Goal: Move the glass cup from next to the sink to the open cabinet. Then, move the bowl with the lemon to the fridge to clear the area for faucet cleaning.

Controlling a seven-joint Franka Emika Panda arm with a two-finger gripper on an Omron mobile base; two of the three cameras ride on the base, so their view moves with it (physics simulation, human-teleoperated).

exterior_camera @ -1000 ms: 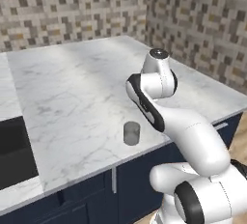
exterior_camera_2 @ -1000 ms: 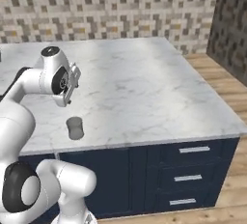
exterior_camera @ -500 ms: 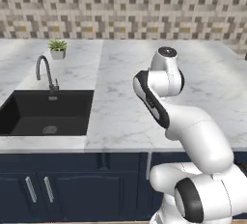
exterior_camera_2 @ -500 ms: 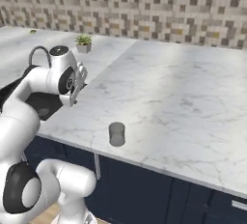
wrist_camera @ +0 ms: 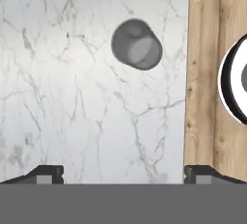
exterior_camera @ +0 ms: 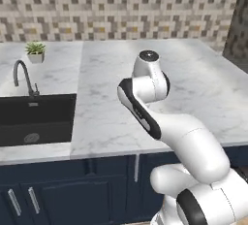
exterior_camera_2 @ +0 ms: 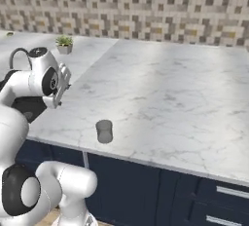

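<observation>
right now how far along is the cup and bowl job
Nothing looks done yet. The glass cup stands upright on the marble counter near its front edge, to the right of the sink, not in any cabinet. In hand: the open hand is empty, looking down on the cup. Left: grasp the cup and shelve it, then move the bowl with the lemon to the fridge.

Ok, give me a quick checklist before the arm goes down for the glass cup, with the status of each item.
1. Claw open: ok.
2. Claw empty: ok.
3. Glass cup upright on the counter: ok.
4. Cup clear of neighbours, near the front edge: ok.
5. Cup centred between the fingertips: not ok, it sits ahead in the hand view.
6. Open cabinet's shelf free: cannot tell.
</observation>
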